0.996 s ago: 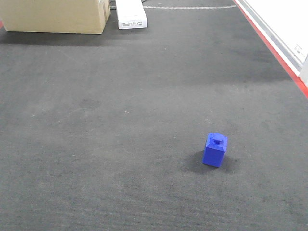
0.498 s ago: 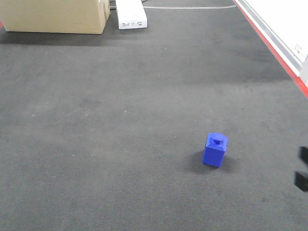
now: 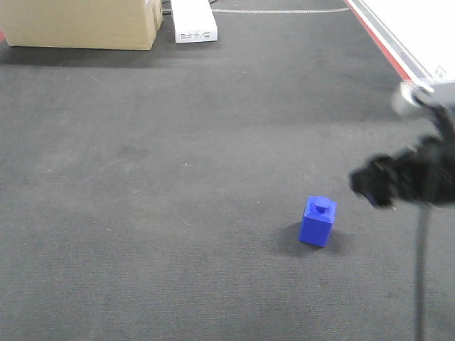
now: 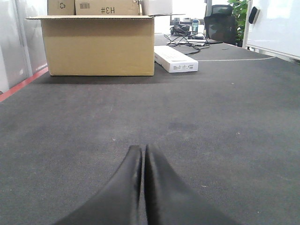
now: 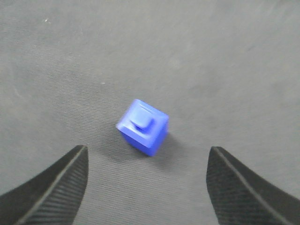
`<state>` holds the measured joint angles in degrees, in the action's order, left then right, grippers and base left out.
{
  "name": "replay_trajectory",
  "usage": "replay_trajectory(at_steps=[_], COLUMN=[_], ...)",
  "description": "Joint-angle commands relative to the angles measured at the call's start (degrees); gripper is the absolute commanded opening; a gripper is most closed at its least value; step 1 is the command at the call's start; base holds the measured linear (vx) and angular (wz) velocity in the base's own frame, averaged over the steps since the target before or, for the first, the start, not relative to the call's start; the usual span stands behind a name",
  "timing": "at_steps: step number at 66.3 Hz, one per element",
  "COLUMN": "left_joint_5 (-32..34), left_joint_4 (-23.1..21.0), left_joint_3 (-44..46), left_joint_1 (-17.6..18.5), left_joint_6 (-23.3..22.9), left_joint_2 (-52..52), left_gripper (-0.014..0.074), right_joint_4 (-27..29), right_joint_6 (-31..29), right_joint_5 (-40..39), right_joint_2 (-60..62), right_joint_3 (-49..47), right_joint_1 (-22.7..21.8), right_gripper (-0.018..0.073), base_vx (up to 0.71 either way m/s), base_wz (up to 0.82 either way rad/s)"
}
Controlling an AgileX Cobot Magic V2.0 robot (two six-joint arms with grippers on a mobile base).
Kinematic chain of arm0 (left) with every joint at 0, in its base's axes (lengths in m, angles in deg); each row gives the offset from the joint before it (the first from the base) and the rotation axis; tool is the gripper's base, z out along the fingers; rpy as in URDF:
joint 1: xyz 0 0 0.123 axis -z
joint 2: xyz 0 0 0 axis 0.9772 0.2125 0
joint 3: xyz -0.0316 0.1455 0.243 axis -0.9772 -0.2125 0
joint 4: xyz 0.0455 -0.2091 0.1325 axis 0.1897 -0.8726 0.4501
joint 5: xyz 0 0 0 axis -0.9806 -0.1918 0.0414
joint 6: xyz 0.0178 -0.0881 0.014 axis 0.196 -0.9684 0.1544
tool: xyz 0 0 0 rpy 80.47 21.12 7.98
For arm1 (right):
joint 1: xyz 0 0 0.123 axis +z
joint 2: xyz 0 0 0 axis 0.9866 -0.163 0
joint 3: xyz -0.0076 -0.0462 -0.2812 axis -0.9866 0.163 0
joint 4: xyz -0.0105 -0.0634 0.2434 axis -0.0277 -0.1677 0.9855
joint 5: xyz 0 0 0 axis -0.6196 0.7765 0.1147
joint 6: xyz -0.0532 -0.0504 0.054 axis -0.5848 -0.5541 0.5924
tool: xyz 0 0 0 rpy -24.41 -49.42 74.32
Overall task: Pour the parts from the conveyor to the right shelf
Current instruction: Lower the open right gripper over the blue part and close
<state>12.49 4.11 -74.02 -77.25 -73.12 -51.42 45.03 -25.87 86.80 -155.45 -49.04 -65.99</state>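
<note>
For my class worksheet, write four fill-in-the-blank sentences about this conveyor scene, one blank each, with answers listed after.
1. The block on the conveyor is coloured ____.
2. Its stud points ____.
3. The right hand is ____ and holds nothing.
4. The left hand is ____ and holds nothing.
Answers: blue; up; open; shut.

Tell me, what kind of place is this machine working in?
Probably a workshop or warehouse test area: a wide dark belt with a red edge, and a big cardboard box and a flat white box at its far end.
</note>
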Motion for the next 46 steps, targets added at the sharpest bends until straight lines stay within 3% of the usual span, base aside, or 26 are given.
replay_trajectory(at_steps=[1, 46], left_joint_5=[4.1, 4.1], left_joint_4=[-0.4, -0.4], left_joint_3=[1.1, 1.1], left_joint_1=[0.3, 0.3], left_joint_6=[-0.4, -0.4], left_joint_2=[-0.8, -0.8], left_gripper=[-0.0006, -0.0006], right_joint_4=[0.1, 3.7], right_joint_6=[3.3, 13.9], right_joint_5=[2.8, 22.2], right_joint_2=[-5.1, -32.2], right_joint_3=[-7.3, -31.2], right_joint_1=[0.1, 0.0], right_gripper=[0.0518, 0.0518], base_vx=[0.0, 0.0], base_wz=[0.0, 0.0])
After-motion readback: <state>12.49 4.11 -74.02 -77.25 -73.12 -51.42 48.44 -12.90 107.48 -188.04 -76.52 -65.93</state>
